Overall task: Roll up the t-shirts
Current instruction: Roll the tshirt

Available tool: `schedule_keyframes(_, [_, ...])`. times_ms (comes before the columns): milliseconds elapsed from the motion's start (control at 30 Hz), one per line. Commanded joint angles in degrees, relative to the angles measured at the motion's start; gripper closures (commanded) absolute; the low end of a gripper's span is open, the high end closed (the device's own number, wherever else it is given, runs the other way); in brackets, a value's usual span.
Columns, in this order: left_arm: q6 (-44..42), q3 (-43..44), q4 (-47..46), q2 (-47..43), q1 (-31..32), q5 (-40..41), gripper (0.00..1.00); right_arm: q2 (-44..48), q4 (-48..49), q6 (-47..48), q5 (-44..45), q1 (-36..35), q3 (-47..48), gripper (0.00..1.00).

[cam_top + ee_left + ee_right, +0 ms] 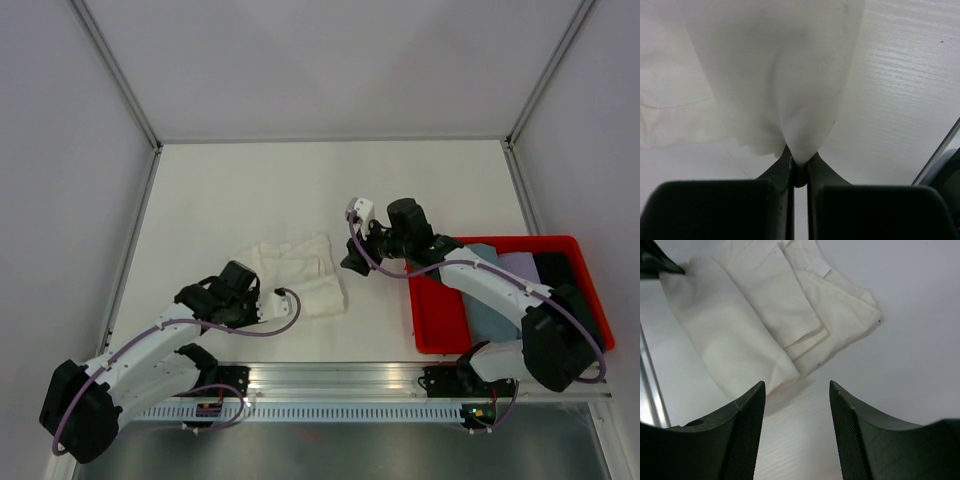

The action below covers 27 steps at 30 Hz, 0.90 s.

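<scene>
A cream-white t-shirt (297,272) lies folded into a narrow bundle on the white table, left of centre. My left gripper (262,297) sits at its near left edge and is shut on a pinched fold of the t-shirt (790,95), which rises from between the closed jaws. My right gripper (350,262) is open and empty, just right of the shirt, apart from it. In the right wrist view the folded t-shirt (765,315) lies beyond and left of the spread fingers (742,425), with layered edges showing.
A red bin (505,292) stands at the right near edge and holds folded garments in blue, lilac and dark colours. A metal rail (340,385) runs along the near edge. Grey walls enclose the table.
</scene>
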<state>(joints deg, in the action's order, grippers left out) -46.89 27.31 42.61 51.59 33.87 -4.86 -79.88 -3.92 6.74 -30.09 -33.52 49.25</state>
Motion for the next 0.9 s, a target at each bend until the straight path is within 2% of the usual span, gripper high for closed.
schedule_keyframes(0, [2.86,2.22,0.89,-1.05,-0.47,-2.78,0.98,3.93,-2.47,19.14,0.20,-2.93,-4.16,0.40])
schedule_keyframes(67, [2.34,2.31,1.33,-1.49,-0.99,-3.66,0.98,8.23,-3.64,31.32,2.12,-6.72,-9.24,0.39])
schedule_keyframes(100, [2.07,2.48,1.60,-1.84,-1.78,-4.10,0.98,9.72,-0.50,32.88,5.79,-10.65,-11.44,0.36])
schedule_keyframes(200, [1.19,3.36,2.65,-1.85,-3.71,-6.12,0.98,13.08,7.84,33.86,9.60,-14.28,-17.34,0.31])
schedule_keyframes(333, [0.14,4.42,3.44,-0.36,-5.48,-8.14,0.98,9.67,9.72,36.06,15.14,-17.98,-16.82,0.30])
schedule_keyframes(733, [-1.27,5.56,4.06,0.88,-7.32,-9.11,0.98,-1.15,7.61,43.62,14.18,-21.85,-13.84,0.29])
schedule_keyframes(800, [-1.27,5.56,4.50,0.97,-7.67,-9.63,0.98,-2.56,8.75,43.44,14.44,-21.94,-13.66,0.30])
schedule_keyframes(867, [-1.27,5.82,4.85,0.97,-7.94,-9.90,0.98,-5.19,9.28,39.87,15.84,-21.85,-12.17,0.46])
